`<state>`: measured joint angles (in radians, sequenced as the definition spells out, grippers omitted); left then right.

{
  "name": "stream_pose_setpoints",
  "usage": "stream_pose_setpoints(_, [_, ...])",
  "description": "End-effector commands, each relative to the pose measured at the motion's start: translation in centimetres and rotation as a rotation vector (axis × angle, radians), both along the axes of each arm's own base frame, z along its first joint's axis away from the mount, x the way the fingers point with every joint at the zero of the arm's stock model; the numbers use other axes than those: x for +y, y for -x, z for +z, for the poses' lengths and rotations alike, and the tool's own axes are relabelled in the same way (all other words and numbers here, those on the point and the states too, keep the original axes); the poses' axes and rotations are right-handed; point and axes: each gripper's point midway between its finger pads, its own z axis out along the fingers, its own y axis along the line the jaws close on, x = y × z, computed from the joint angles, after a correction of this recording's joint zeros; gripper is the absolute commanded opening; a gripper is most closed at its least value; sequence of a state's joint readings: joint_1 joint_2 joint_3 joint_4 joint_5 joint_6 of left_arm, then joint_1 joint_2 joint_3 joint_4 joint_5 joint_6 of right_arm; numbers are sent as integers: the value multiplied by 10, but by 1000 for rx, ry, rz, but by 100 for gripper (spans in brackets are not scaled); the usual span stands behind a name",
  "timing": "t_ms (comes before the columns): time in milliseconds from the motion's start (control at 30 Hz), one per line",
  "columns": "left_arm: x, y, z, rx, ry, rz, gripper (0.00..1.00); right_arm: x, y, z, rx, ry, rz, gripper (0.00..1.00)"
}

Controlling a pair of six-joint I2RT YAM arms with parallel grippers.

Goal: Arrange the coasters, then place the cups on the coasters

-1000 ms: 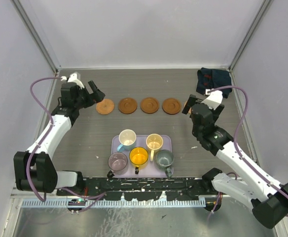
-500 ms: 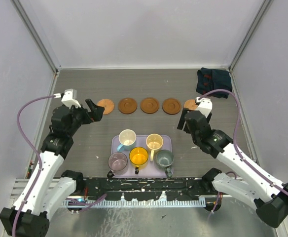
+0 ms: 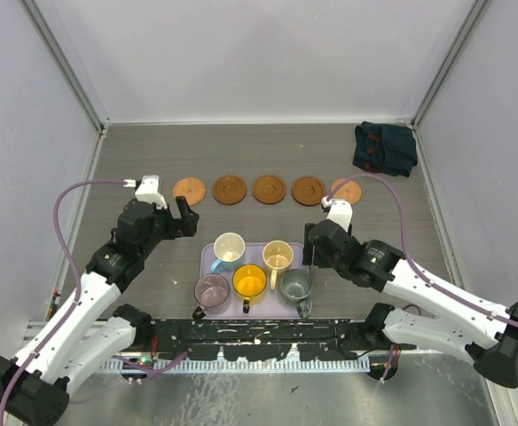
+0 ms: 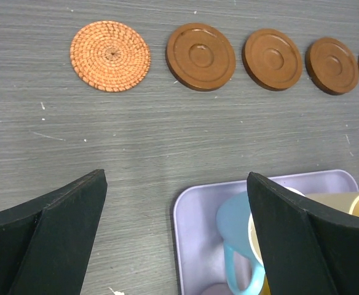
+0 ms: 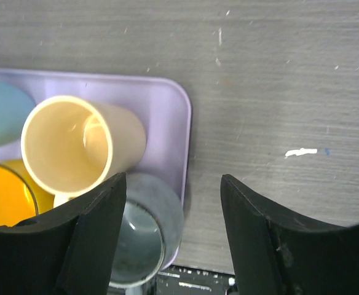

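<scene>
Your left tool [image 3: 185,220]: jaws wide apart, empty, hanging at 10 o'clock of the lavender tray [image 3: 255,251], facing the white-and-blue mug [image 3: 229,248]. That width would span its body, I'd guess. Row at the tray's 12 o'clock: woven coaster [image 3: 189,190], three wooden coasters [image 3: 269,189], second woven coaster [image 3: 346,190], gapped so each takes one mug. Arranging looks done. No mug placed yet; all five crowd the tray as staging: white-and-blue mug, purple-grey mug [image 3: 212,289], orange mug [image 3: 250,280], cream mug [image 3: 278,255], grey-green mug [image 3: 295,285]. Your right tool [image 5: 173,184]: jaws apart, clamping nothing, hovering near the tray's 2 o'clock corner. You'll find no readable writing.
</scene>
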<state>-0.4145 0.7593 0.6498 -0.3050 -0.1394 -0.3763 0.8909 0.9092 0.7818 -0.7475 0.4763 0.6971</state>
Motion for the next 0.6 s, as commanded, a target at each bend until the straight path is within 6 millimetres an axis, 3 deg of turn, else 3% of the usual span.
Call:
stream_pose_setpoints(0, [6,-6,2,-18,-18,49,98,9,22,8,43,-72,15,66])
stream_pose_setpoints(267, [6,-8,2,-10,-14,57,98,13,61,0,106,-98,135,67])
stream_pose_setpoints(367, [5,-9,-1,4,-13,64,98,17,56,0,86,-77,159,69])
stream_pose_setpoints(567, [1,-7,-6,23,11,50,98,45,37,-1,44,-66,198,69])
